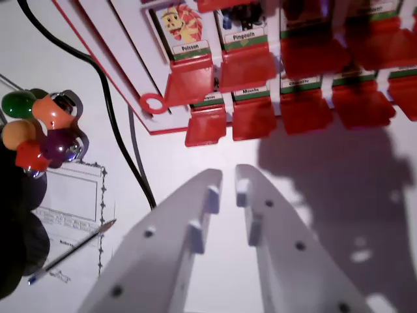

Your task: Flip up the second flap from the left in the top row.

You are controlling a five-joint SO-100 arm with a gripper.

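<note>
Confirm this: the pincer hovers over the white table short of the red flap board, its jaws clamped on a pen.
Not quite. In the wrist view the pincer holds nothing; the pen lies on a printed sheet at the wrist view's left. The pincer does hover short of the red flap board.

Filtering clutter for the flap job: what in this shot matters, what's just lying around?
Job:
- game board with red flaps
- flap above the "Pingouin" card, down
- hand, off the board, fingers slightly apart

Lying about:
- black cable
- coloured shiny balls
- pen on a printed sheet
</note>
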